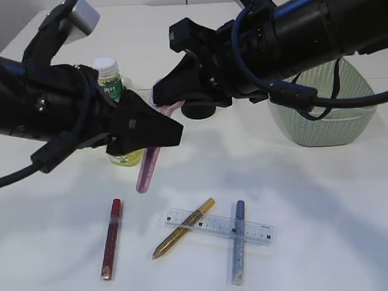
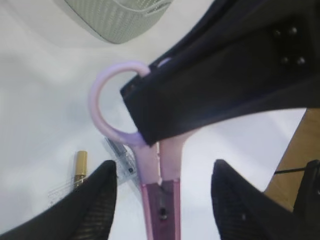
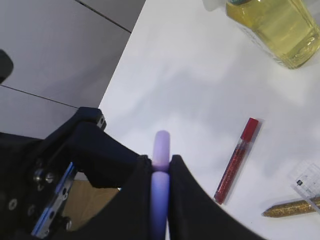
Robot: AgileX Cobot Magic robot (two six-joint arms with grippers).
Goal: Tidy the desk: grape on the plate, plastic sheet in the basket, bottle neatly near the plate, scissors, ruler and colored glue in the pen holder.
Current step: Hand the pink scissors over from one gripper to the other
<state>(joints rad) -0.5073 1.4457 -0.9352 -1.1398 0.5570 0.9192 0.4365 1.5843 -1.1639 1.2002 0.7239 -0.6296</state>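
Pink-and-purple scissors (image 1: 145, 171) hang in the air between my two grippers. My right gripper (image 1: 171, 94) is shut on the purple handle loop (image 3: 161, 145); its fingers (image 3: 160, 172) pinch it. My left gripper (image 2: 162, 200) is open, with one finger on each side of the scissors' sheathed blade (image 2: 161, 170) and not touching it. A clear ruler (image 1: 219, 226) lies at the table's front on top of a gold glue stick (image 1: 183, 228) and a blue one (image 1: 238, 242). A red glue stick (image 1: 111, 238) lies to the left. The bottle (image 1: 115, 91) of yellow liquid stands behind my left gripper. Grape and plate are out of view.
A pale green basket (image 1: 327, 111) stands at the right behind my right arm and also shows in the left wrist view (image 2: 120, 17). A round black object (image 1: 202, 109) sits on the table under my right gripper. The arms hide the table's middle rear.
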